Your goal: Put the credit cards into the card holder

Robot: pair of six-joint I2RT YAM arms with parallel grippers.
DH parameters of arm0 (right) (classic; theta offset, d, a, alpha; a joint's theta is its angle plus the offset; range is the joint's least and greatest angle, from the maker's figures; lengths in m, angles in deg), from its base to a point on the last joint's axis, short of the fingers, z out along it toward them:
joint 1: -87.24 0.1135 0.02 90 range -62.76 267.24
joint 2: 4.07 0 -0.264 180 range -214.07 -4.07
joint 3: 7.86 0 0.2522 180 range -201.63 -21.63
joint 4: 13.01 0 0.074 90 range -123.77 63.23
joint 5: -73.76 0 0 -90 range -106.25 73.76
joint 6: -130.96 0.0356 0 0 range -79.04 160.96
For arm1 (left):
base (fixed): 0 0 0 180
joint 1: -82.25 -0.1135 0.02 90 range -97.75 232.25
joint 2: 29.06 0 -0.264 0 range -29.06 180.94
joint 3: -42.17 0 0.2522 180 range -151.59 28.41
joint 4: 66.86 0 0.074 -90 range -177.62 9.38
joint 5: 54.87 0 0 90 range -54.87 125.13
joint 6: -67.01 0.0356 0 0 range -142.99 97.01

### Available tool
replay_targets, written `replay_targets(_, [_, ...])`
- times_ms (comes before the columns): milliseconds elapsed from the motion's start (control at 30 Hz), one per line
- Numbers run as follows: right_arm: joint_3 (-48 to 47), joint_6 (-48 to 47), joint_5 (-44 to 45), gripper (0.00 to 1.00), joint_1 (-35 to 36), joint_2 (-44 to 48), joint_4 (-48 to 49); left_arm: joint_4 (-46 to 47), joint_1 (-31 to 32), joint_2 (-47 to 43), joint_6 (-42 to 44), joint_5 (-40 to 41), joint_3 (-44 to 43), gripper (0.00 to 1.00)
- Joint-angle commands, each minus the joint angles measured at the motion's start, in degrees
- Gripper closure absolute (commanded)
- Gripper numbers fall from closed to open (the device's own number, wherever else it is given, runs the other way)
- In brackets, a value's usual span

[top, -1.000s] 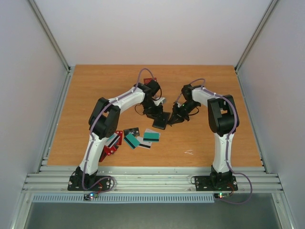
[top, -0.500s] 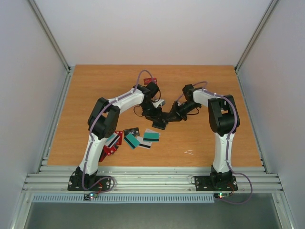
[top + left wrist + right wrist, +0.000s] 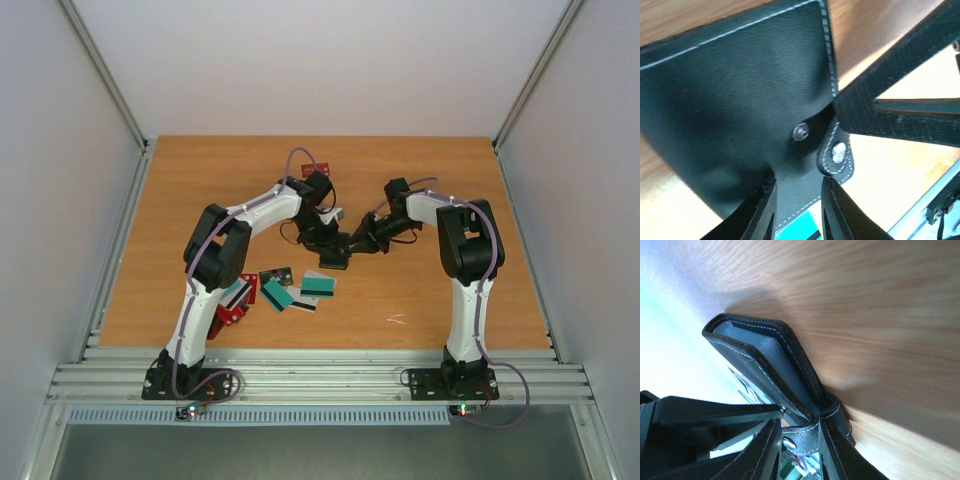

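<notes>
The black card holder [image 3: 335, 257] with white stitching lies near the table's middle, its covers slightly apart on pale grey-blue sleeves [image 3: 765, 355]. My left gripper [image 3: 327, 240] comes down on its top cover [image 3: 730, 90]. Its jaws are a little apart, with the tips beside the snap stud [image 3: 801, 131] and nothing pinched. My right gripper [image 3: 356, 243] reaches in from the right, open. The unsnapped strap [image 3: 802, 436] lies across the gap between its fingers [image 3: 765, 450]. Loose credit cards lie nearer the front: a teal one [image 3: 318, 285], another teal one [image 3: 277, 294] and a black one [image 3: 275, 273].
More cards sit partly under the left arm [image 3: 235, 300]. A red card [image 3: 315, 168] lies behind the left wrist. A small white scrap [image 3: 397, 319] lies front right. Metal rails border the wooden table [image 3: 450, 180].
My right gripper has moved left from beside the holder onto its strap, and its jaws have spread wider. The left gripper stays on the holder, which has shifted slightly left.
</notes>
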Motion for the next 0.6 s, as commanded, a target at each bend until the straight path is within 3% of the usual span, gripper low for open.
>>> replay_targets(0, [1.42, 3.53, 0.56, 0.77, 1.58, -0.11, 4.19, 3.17, 0.31, 0.88, -1.89, -3.71, 1.23, 0.73])
replay_targets(200, [1.31, 2.35, 1.69, 0.78, 1.68, -0.92, 2.63, 5.73, -1.20, -3.40, -5.54, -5.48, 3.13, 0.72])
replay_targets(567, [0.96, 1.61, 2.19, 0.77, 1.68, -1.33, 1.95, 7.69, -2.03, -2.66, -9.41, -6.68, 2.40, 0.72])
